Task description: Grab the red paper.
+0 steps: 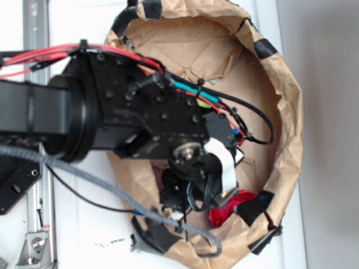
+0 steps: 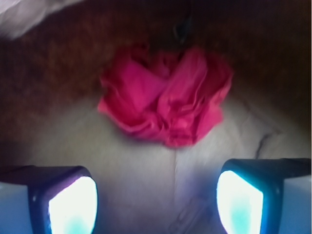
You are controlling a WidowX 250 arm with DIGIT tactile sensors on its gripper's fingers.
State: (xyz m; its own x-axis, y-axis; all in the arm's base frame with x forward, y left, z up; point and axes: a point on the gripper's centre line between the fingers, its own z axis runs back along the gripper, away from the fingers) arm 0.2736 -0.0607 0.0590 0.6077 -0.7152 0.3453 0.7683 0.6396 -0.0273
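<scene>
Inside the brown paper wall (image 1: pixel 286 112), the hand (image 2: pixel 156 200) hangs spread before the red paper (image 2: pixel 165 97).

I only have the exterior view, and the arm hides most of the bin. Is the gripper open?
Observer: Yes. In the wrist view the gripper is open, with nothing between its fingers.
Operator: Is the red paper lined up with it?
Observer: The red paper sits ahead of the gap, roughly centred, apart from both fingers.
Operator: Anything else beside it?
Observer: Only the brown paper wall behind it and a pale floor under it; the picture is blurred.
</scene>
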